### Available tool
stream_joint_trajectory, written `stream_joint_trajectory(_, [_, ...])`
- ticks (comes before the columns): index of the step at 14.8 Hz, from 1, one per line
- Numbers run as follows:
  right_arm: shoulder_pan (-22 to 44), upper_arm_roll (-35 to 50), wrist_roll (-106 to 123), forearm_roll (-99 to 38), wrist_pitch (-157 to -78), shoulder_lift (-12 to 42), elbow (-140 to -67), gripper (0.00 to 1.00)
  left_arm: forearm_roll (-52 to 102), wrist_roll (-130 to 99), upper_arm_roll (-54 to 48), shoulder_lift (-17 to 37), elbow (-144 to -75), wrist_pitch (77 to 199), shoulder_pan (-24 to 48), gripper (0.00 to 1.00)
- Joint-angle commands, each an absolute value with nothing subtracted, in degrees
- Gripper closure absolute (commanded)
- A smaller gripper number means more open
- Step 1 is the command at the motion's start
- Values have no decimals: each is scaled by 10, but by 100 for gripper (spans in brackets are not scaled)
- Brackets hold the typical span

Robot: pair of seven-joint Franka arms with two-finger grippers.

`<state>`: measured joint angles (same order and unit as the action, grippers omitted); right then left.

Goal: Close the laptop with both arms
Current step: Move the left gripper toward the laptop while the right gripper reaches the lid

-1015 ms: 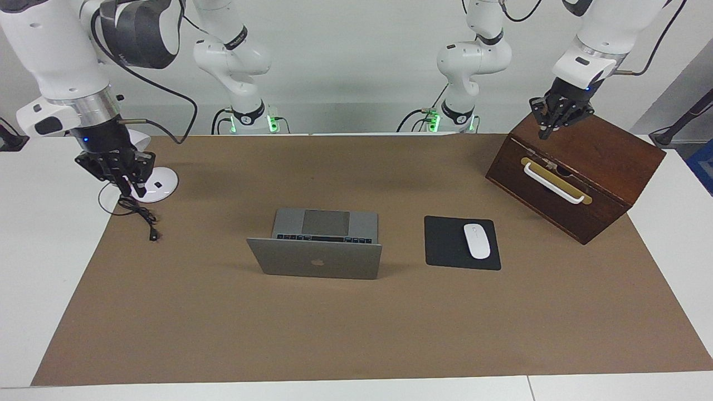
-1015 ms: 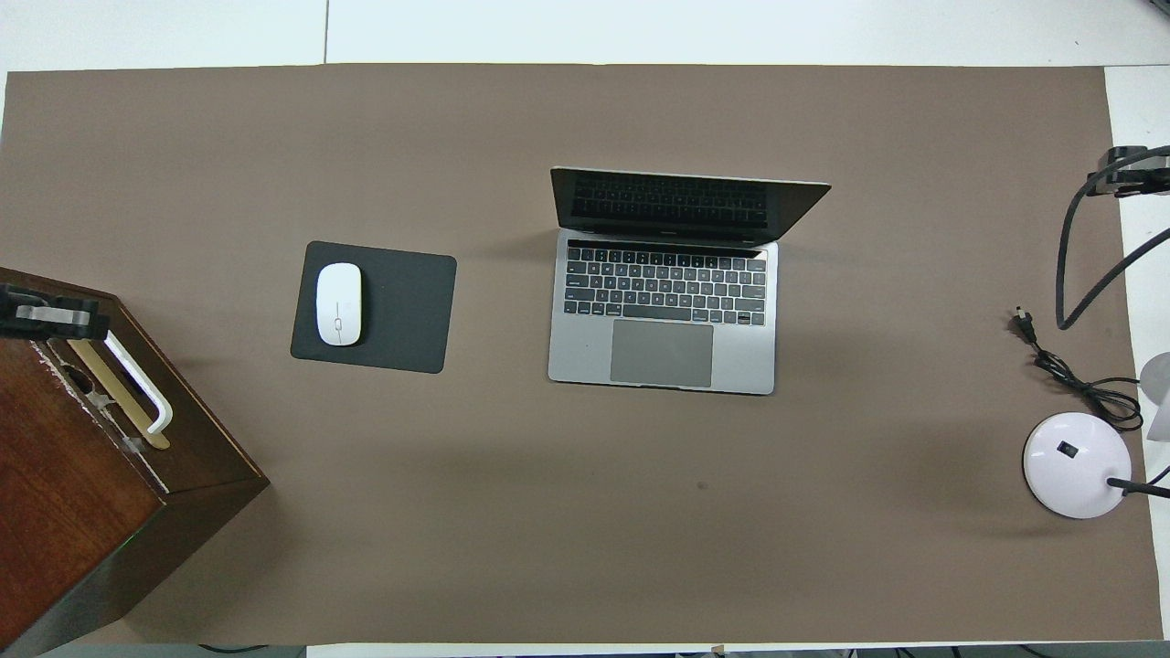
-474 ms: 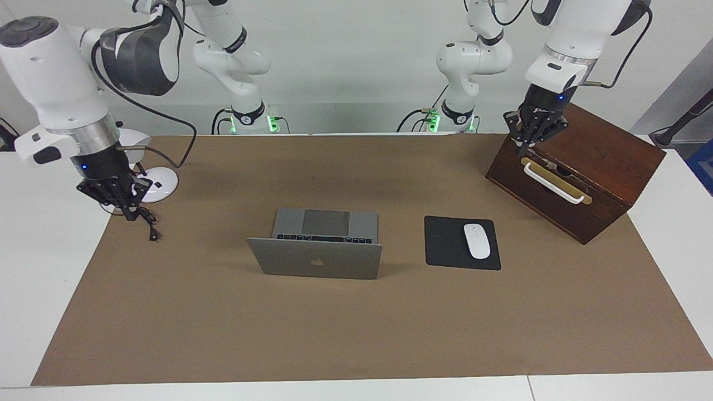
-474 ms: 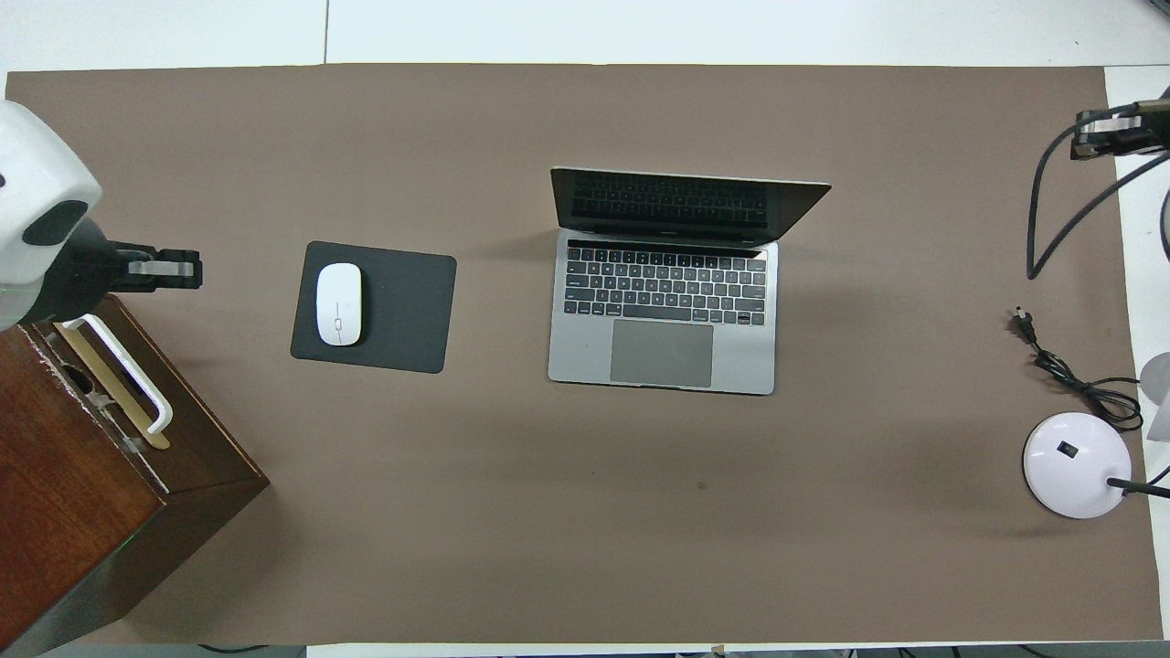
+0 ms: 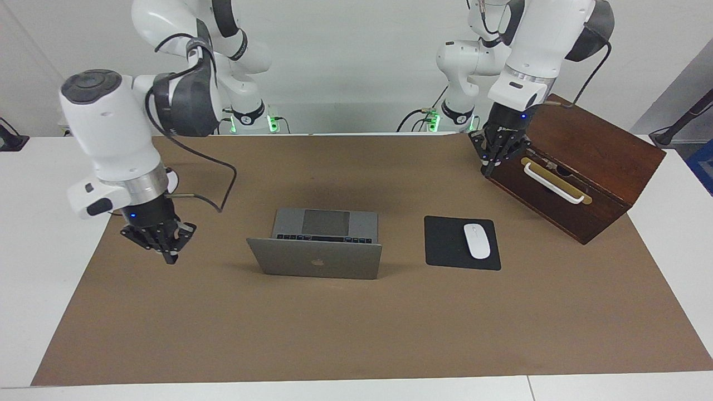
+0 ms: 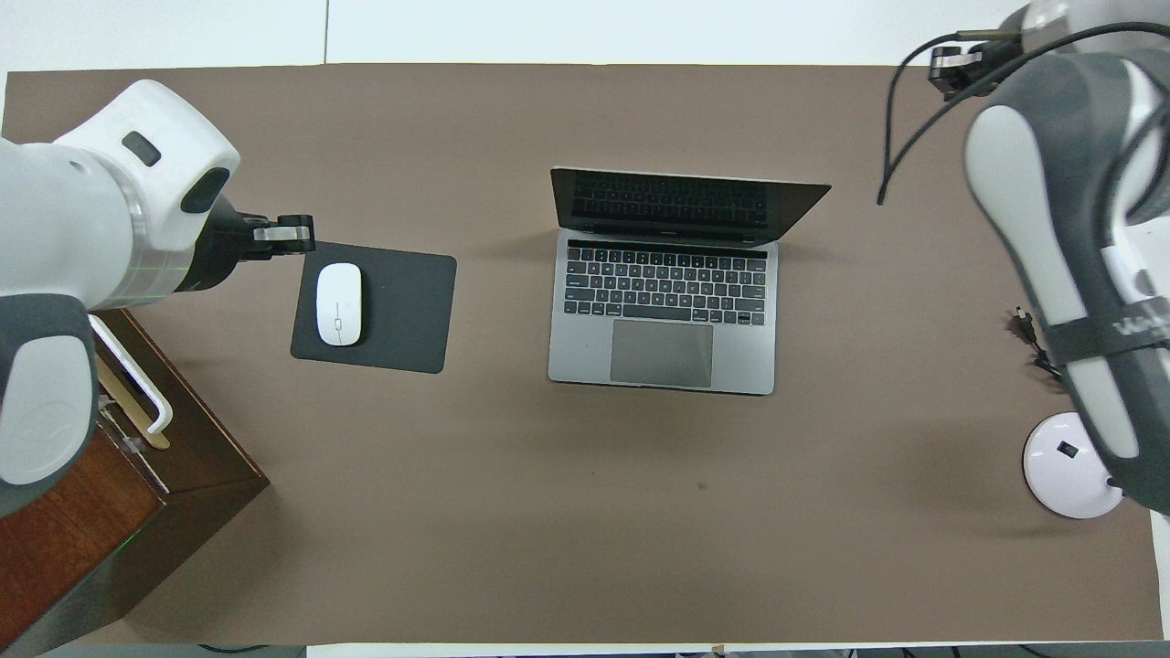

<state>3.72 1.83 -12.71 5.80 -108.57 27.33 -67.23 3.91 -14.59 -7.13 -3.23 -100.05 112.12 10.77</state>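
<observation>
The laptop (image 5: 318,245) sits open in the middle of the brown mat (image 5: 356,323) on the surface. Its lid stands up on the side farther from the robots, with the apple logo facing away from them. The keyboard and the grey trackpad lie flat, nearer to the robots.

The right claw (image 5: 167,252) hangs in the air over the mat, toward the right arm's end, apart from the laptop. It is shut. The left claw (image 5: 493,159) is up by the wooden box (image 5: 590,167), past its front edge near the mouse pad. It is shut too. Neither claw holds anything.

The laptop is thin and stiff, and probably a bit heavy for its size. The metal lid looks smooth, so a claw may slide on it. The screen inside can break, so I think a soft push is best. A good place to press is the top edge of the lid, one claw near each corner, so the lid folds down evenly onto the keyboard.

A white mouse (image 5: 477,240) lies on a black mouse pad (image 5: 445,245) beside the laptop, toward the left arm's end.
</observation>
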Motion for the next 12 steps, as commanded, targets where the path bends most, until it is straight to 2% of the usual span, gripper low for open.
stream_joint_trajectory(1, [75,12,-195,75,-1079,296,-637,100,56,-163,-64,-24,-1017,1150,147,100])
stream_joint_trajectory(4, [119,12,-275,100,-1071,294,-638,100,86,-170,-65,-33,-1086,1214,189,100])
stream_joint_trajectory(7, [152,12,-343,113,-1063,291,-642,100,90,-182,-66,-68,-1198,1333,229,100])
stream_joint_trajectory(9, [158,14,-351,125,-1064,290,-642,100,90,-196,-66,-91,-1262,1408,250,100])
stream_joint_trajectory(12, [156,15,-349,132,-1074,294,-645,100,91,-201,-66,-98,-1319,1487,278,100])
